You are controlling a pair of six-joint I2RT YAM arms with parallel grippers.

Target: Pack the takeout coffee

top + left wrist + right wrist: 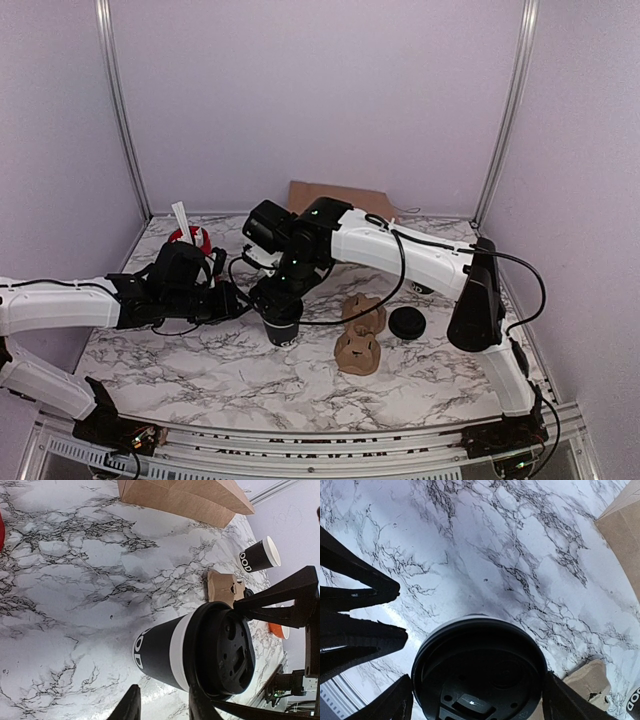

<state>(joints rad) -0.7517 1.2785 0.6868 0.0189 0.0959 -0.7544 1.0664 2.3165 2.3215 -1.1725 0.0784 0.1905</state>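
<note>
**Top view.** The coffee cup [283, 328] stands upright on the marble bench [200, 370], its long axis vertical and its lid pointing straight up. It is just left of two cardboard cup holders [358, 350]. The right hand [283, 306] sits over the cup from above, and the left hand [243, 300] hovers just beside it on the left. A loose lid [407, 322] lies to the right of the holders, and a paper bag [340, 198] lies flat at the back.

**Left wrist view.** The left hand's fingers [132, 705] are spread and hold nothing, with the cup just past their tips and its white print facing this camera. A white band shows between the cup's black side and its lid [222, 652], which suggests the lid may not be pressed fully home. A second cup [257, 555], unlidded and showing a white rim, stands well apart near the bag.

**Right wrist view.** The right hand's fingers [395, 705] rest against opposite sides of the lid and appear to grip it.

**Risks.** If the cup is lifted by a loosely seated lid, the lid could pop off, and the cup would drop or spill. A squeeze off to one side could tip the tall, narrow cup. The left hand is close enough to knock the cup if it moves.
</note>
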